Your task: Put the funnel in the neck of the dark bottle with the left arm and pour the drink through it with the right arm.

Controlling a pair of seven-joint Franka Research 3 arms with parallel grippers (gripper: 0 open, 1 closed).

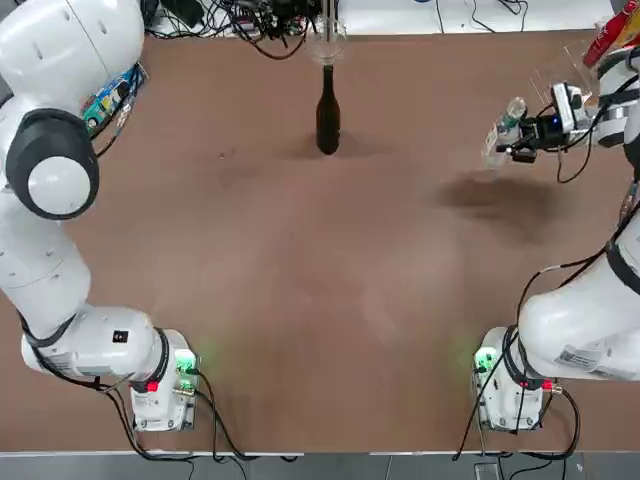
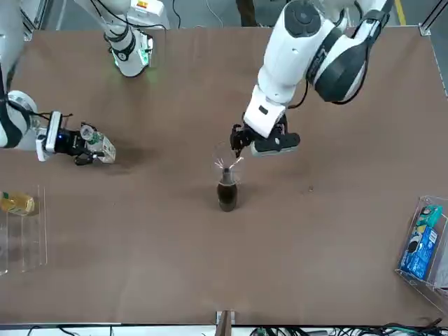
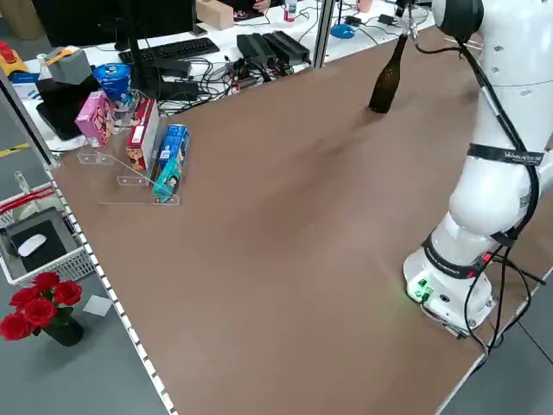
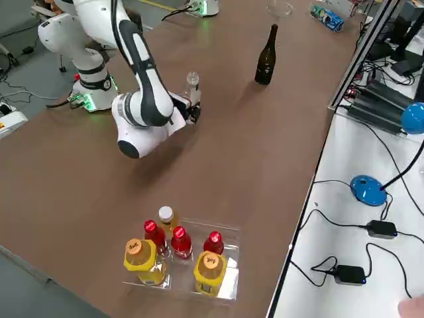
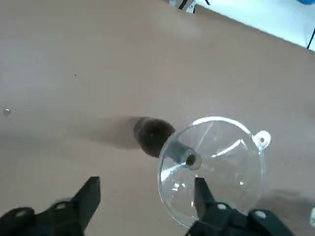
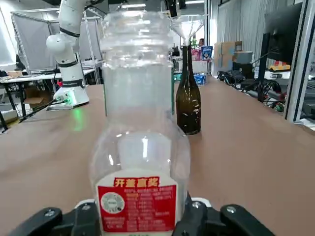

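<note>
Clear funnel [image 5: 211, 164] seated in upright dark bottle [image 1: 327, 112].

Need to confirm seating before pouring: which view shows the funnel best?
Left wrist view: the funnel shows large, its spout in the dark bottle. Front and right wrist views show it small; top and side views barely.

You've got one dark bottle [image 1: 327, 115], one funnel [image 5: 212, 167], one drink [image 6: 140, 147] in the right gripper, two arms, three red-capped bottles [image 4: 179, 240].

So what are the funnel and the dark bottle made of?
The funnel looks like clear, shiny plastic: the table shows right through it. The dark bottle looks like glossy brown-black glass, with bright reflections on its side, though dark plastic can't be ruled out.
</note>
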